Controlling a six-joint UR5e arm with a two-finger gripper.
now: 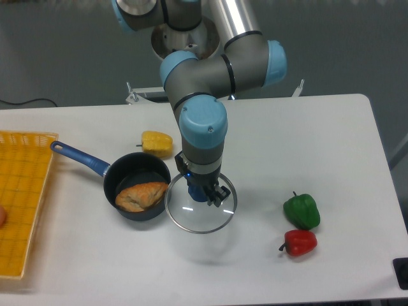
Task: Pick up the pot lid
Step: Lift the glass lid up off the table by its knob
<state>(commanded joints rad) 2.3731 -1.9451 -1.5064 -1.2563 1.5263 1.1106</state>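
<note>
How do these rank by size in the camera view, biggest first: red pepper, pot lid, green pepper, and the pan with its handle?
1. Pan, handle included
2. Pot lid; the gripper holds it up, perhaps enlarging it
3. Green pepper
4. Red pepper

- the gripper point(203, 183) partly hid the blue knob point(199, 194) of the lid point(199, 220)
- the arm point(138, 13) ran past the top edge
- the left edge cut off the yellow crate point(43, 167), a black cable point(18, 104) and a reddish thing point(2, 215), unclear what
- a dark object point(400, 271) was cropped at right
</note>
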